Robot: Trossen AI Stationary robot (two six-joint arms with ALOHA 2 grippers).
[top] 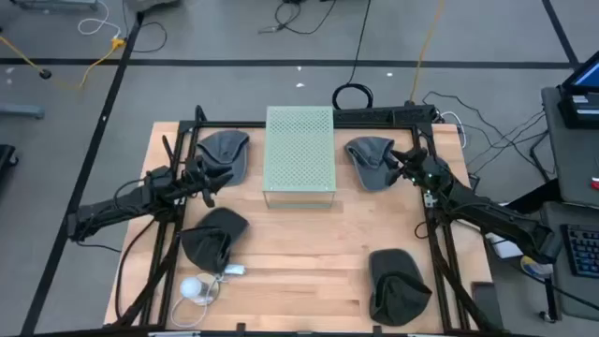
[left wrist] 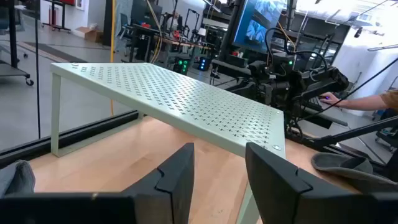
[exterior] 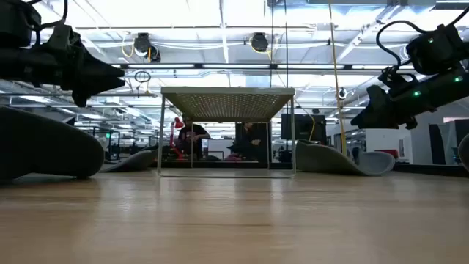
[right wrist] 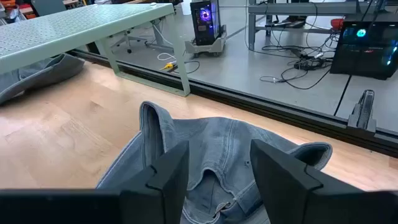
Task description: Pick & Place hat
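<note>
Four dark grey hats lie flat on the wooden table: far-left hat (top: 225, 150), far-right hat (top: 368, 159), near-left hat (top: 213, 239) and near-right hat (top: 398, 285). My left gripper (top: 208, 178) (left wrist: 221, 155) is open and raised between the two left hats, pointing at the green rack (left wrist: 180, 99). My right gripper (top: 401, 164) (right wrist: 219, 152) is open and hovers over the far-right hat (right wrist: 211, 155), whose crown and brim spread on the table. In the low view both grippers, left (exterior: 121, 73) and right (exterior: 359, 121), hang clear above the tabletop.
A pale green perforated rack (top: 299, 154) stands on thin legs at the table's far middle, between the far hats. A white round object (top: 192, 288) and a small silver piece (top: 234, 271) lie near the near-left corner. Bare wood (top: 309, 253) spans the middle. A person's hand (left wrist: 348, 99) shows beyond the table.
</note>
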